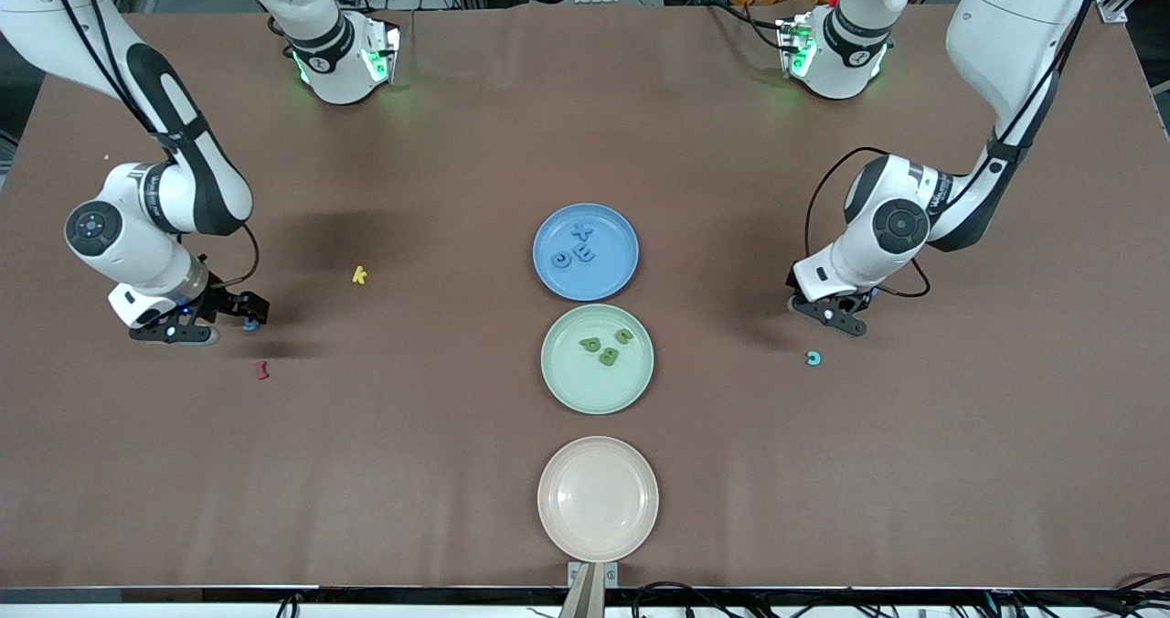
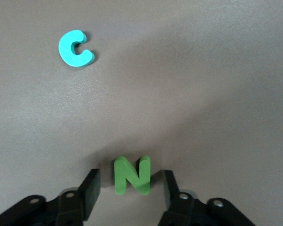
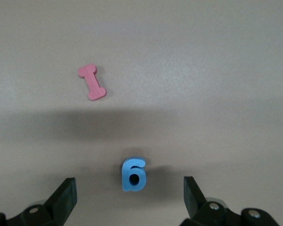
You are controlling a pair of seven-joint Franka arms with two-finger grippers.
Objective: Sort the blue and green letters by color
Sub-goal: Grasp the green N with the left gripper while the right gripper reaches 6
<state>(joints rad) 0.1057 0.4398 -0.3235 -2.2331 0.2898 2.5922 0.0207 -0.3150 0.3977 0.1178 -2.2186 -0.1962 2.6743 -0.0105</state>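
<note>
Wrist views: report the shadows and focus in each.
Left wrist view: soft shadow around the green N between the left gripper fingers; teal C is sharp. Right wrist view: a broad dark shadow band crosses the table between the pink I and the blue 6; both are sharp, with the right gripper open.

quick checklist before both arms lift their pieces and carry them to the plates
1. Left claw straddles the green N: ok; a finger stands on either side, small gaps remain.
2. Left claw's grip on the N made: not ok, jaws not yet touching it.
3. Right claw centred on the blue 6: ok; jaws wide open, nothing gripped.
4. Green plate has room: ok, three green pieces in it.
5. Blue plate has room: ok, three blue pieces in it.
6. Teal C and red I lie apart from both claws: ok.
</note>
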